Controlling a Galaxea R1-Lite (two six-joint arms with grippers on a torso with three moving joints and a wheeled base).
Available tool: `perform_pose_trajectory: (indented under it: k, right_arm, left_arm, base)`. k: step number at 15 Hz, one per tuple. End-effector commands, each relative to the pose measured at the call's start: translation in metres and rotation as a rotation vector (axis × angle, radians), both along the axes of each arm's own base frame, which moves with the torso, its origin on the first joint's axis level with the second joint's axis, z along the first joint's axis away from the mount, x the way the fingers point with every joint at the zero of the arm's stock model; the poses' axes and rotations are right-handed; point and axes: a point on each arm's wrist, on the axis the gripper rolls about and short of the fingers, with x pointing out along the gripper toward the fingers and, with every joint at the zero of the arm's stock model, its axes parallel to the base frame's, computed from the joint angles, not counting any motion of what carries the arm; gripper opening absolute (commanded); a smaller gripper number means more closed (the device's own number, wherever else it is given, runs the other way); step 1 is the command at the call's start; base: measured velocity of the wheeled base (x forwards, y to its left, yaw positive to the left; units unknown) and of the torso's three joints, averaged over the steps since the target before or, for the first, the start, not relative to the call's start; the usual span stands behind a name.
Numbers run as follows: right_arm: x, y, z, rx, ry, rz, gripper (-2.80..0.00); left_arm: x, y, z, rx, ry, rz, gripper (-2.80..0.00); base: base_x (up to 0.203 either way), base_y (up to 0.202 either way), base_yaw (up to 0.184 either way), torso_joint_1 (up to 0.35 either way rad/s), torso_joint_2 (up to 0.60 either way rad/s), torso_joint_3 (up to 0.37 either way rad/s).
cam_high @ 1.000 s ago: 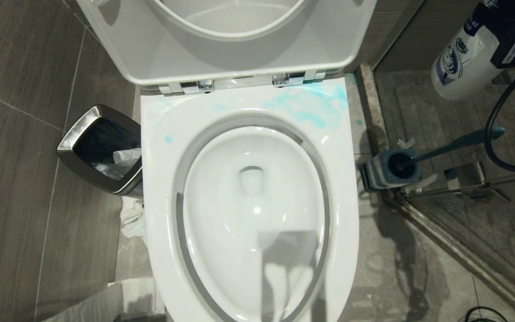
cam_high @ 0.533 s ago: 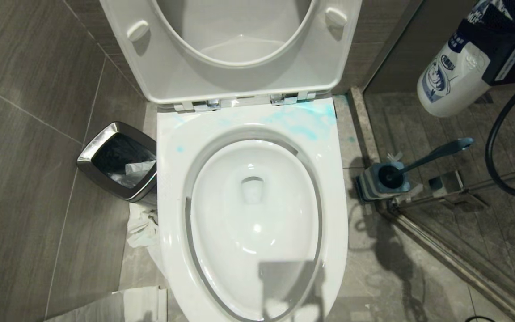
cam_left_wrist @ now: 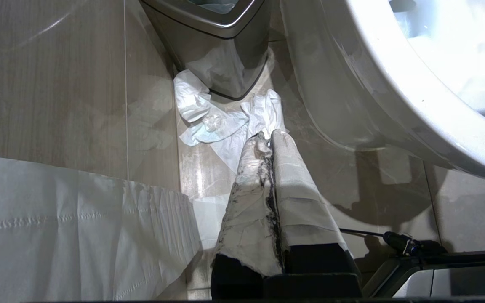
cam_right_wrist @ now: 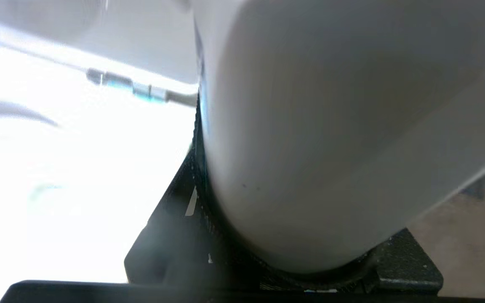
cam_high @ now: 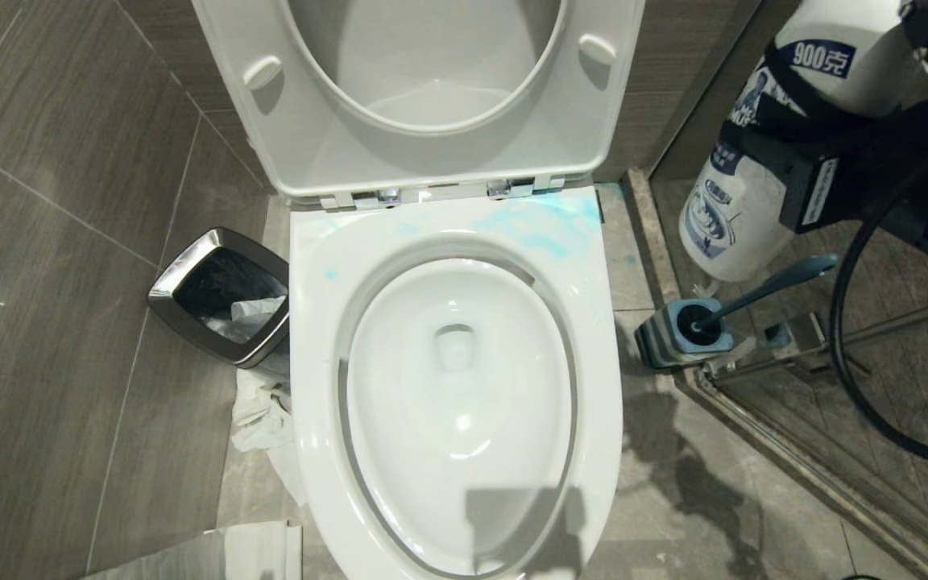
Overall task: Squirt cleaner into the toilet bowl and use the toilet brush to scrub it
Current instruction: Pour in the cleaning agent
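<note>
While the head view is looking down over the open toilet, the toilet bowl (cam_high: 457, 379) is sitting at the centre, its long oval running from twelve to six o'clock, with clear water pooling at the drain and blue smears lying across the rim near the hinges. The seat and lid (cam_high: 424, 89) are standing raised at twelve o'clock. At two o'clock the right gripper (cam_high: 786, 153) is clamping around the waist of the cleaner (cam_high: 742, 201), a white bottle with blue printing, whose long axis is slanting from one o'clock down toward seven, base lowermost; its cap end is lying out of the frame. Just below it, at three o'clock, the toilet brush (cam_high: 762, 288) is resting in its striped base (cam_high: 677, 332), the handle leaning up toward two o'clock. At nine o'clock the waste bin (cam_high: 222, 310) is holding a dark liner and crumpled paper.

In the left wrist view, the left gripper (cam_left_wrist: 270, 136) is hanging low beside the bowl with its wrapped fingers pressing together on nothing, pointing at crumpled tissue (cam_left_wrist: 221, 120) on the floor by the bin.

In the right wrist view, the bottle's pale wall is filling most of the frame, seated in the black jaws.
</note>
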Motion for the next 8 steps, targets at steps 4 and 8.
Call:
perform_pose_trajectory:
  k: [4,8]
  right_arm:
    - [0.004,0.039,0.017,-0.262,-0.032,0.0,-2.8]
    - [-0.001,0.078,0.014,-0.567,0.051,-0.058,-2.8]
  left_arm:
    - [0.0,0.0,0.0,0.001,0.0,0.0,-2.8]
    - [0.0,0.0,0.0,0.001,0.001,0.0,-2.8]
  base:
    - [0.0,0.0,0.0,0.0,0.0,0.0]
    - [0.0,0.0,0.0,0.0,0.0,0.0]
